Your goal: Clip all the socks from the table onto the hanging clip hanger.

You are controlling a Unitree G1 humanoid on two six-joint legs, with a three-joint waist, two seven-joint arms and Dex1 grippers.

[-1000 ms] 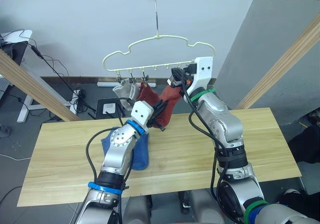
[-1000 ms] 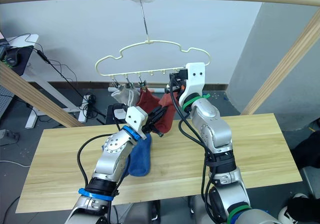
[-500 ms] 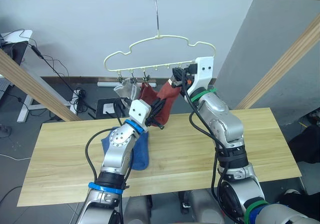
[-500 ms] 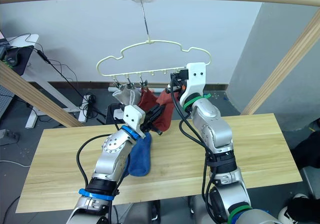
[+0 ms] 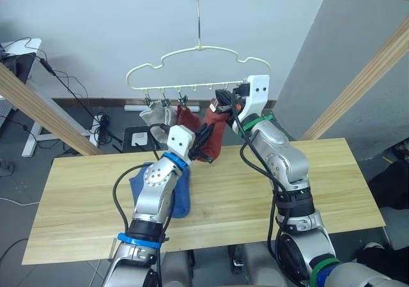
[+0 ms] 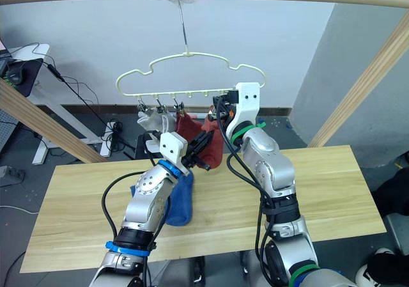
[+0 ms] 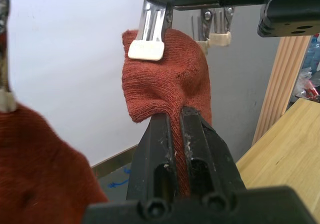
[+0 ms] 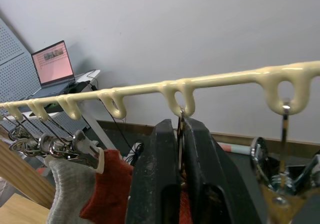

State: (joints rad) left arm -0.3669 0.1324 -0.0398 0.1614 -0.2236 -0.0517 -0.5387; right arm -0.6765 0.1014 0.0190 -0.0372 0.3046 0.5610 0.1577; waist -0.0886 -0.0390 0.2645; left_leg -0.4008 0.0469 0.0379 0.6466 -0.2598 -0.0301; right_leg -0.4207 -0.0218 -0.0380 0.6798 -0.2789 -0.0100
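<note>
I see left gripper [image 7: 177, 121] pinched tight on rust-red knit sock [image 7: 175, 79], sock's top edge sitting in grey metal clip [image 7: 150, 32]. Right gripper [image 8: 180, 129] closed around that clip's wire, under pale yellow-green wire hanger [image 5: 198, 66]. Grey sock [image 5: 155, 114], another red one [image 5: 187, 116] already clipped — blue sock [image 5: 179, 194] lies on light wood plank table [image 5: 332, 172].

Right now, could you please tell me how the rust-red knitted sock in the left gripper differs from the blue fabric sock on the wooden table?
The rust-red knitted sock hangs in the air, while the blue fabric sock lies on the light wood table. The left gripper pinches the red one and a metal clip sits on its top edge; nothing grips the blue one. Both are short, soft socks.
</note>
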